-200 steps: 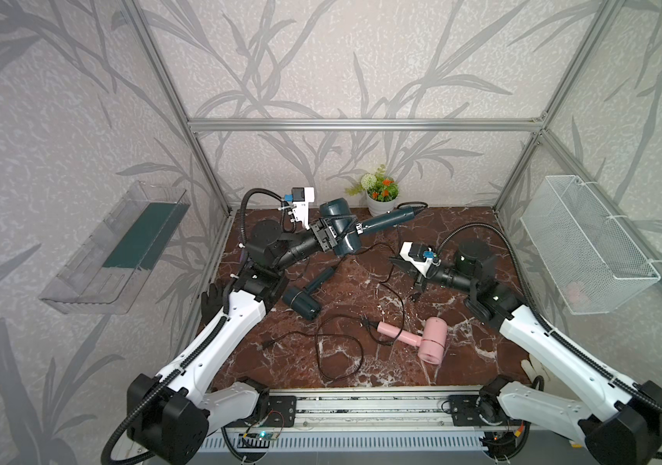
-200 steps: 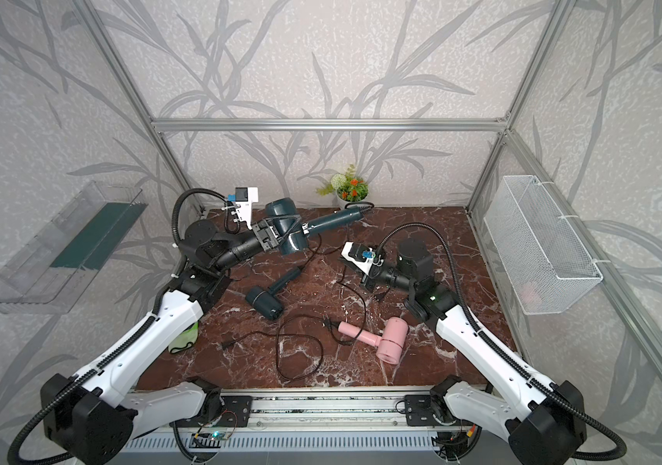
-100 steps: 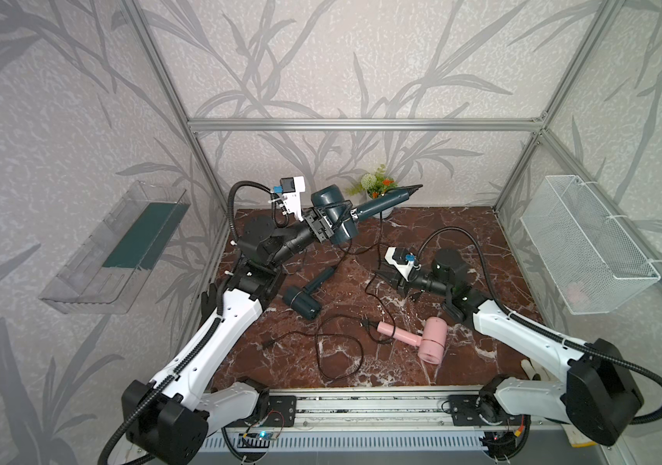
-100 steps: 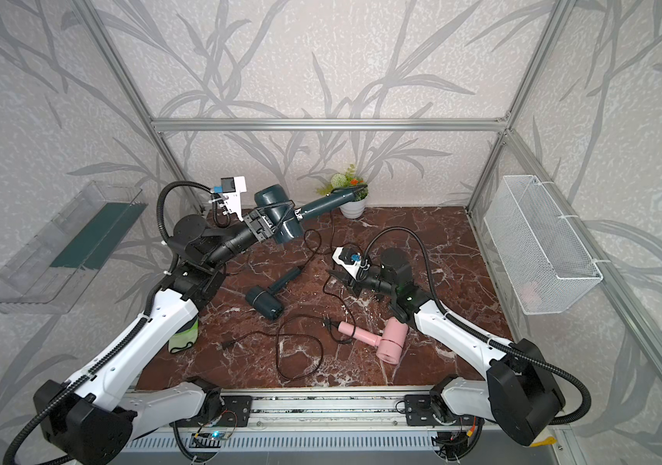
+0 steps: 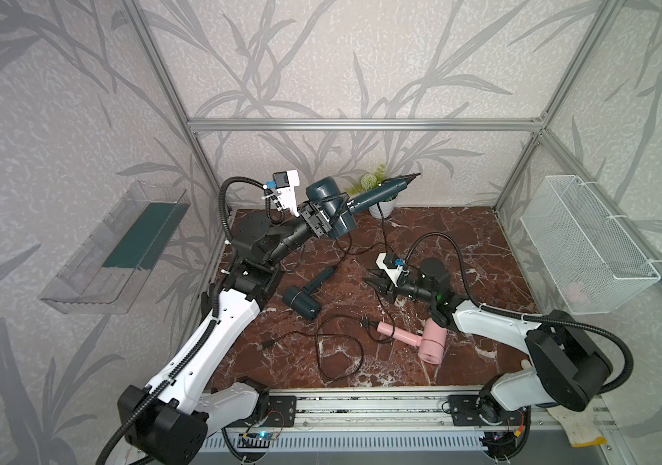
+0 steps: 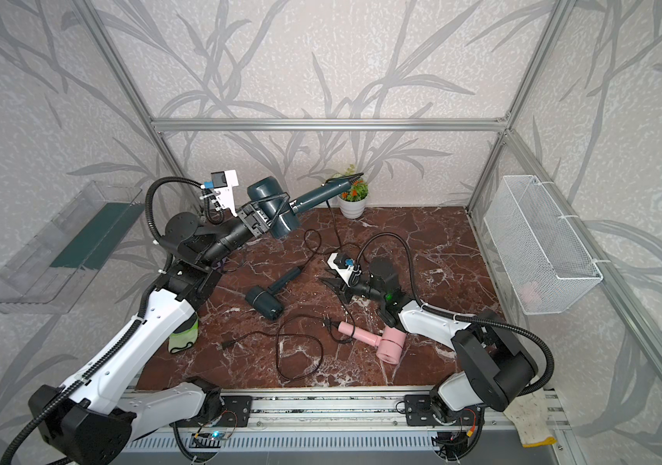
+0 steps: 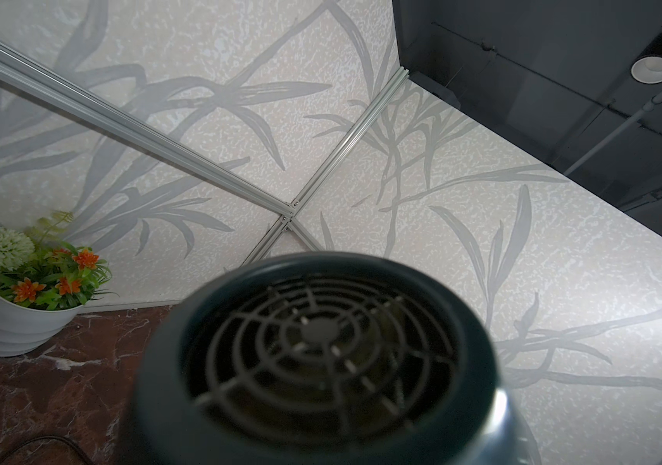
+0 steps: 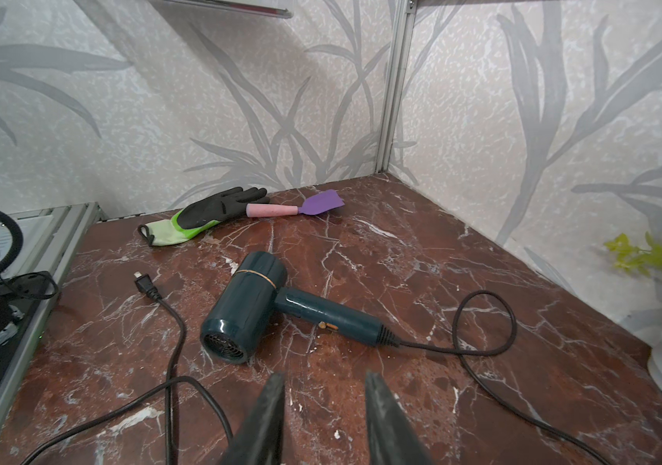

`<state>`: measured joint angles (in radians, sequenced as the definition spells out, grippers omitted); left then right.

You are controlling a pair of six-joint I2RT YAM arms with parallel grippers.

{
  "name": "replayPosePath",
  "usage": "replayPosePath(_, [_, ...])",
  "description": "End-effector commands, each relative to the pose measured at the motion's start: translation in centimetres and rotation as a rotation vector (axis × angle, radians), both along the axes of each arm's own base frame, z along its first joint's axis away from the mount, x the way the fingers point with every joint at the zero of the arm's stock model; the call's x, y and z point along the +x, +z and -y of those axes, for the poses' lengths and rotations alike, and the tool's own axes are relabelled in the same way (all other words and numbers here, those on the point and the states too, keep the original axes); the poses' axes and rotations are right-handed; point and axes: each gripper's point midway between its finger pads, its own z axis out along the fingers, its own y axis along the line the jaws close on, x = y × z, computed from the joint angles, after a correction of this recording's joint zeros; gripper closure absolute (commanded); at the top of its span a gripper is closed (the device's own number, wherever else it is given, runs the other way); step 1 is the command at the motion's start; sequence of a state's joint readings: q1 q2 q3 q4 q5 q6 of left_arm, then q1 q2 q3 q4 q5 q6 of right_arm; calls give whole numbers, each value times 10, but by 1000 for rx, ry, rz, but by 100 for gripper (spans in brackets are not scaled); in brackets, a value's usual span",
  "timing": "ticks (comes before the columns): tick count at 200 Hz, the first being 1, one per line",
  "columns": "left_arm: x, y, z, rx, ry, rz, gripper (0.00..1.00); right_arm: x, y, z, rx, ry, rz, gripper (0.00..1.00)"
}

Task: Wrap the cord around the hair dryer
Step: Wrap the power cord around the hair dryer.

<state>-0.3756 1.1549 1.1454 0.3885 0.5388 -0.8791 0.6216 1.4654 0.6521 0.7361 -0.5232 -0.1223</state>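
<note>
My left gripper [image 5: 323,219] is shut on the barrel of a dark teal hair dryer [image 5: 329,203], held high over the back left of the table with its handle pointing at the back wall. Its grille [image 7: 317,354] fills the left wrist view and hides the fingers. Its black cord [image 5: 380,225] hangs from the handle end to the table; a strand crosses the barrel. My right gripper [image 5: 373,286] hovers low mid-table, open and empty [image 8: 325,375].
A second teal hair dryer [image 8: 265,306] lies on the marble with its cord [image 8: 482,322] and plug [image 8: 144,284] loose. A pink dryer [image 5: 422,340] lies front right. Around them are a potted plant [image 6: 351,201], glove [image 8: 200,217], purple spatula [image 8: 313,203], wire basket [image 5: 587,245] and clear shelf [image 5: 120,249].
My left arm has raised the teal dryer higher and further back. My right gripper has opened and moved left and forward, lower over the table.
</note>
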Motion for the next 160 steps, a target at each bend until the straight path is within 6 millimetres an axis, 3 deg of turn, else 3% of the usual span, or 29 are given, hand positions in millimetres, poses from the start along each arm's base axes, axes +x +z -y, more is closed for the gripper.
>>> replayPosePath(1, [-18, 47, -18, -50, 60, 145, 100, -8, 5, 3, 36, -4, 8, 64])
replayPosePath(35, [-13, 52, -21, -46, 84, 157, 100, -23, -7, 11, 12, -11, -16, 70])
replayPosePath(63, [-9, 43, -22, -11, 102, 149, 100, -27, -11, 20, -68, -43, -24, 100])
replayPosePath(102, [-2, 19, -20, 173, 153, 122, 100, -60, -7, 20, -449, -17, 148, 100])
replayPosePath(125, [3, -11, -24, 355, 201, 73, 100, -67, 22, 38, -651, -44, 316, 100])
replayPosePath(160, [-2, -60, -25, 594, 152, -23, 100, -64, 101, 71, -852, -155, 626, 100])
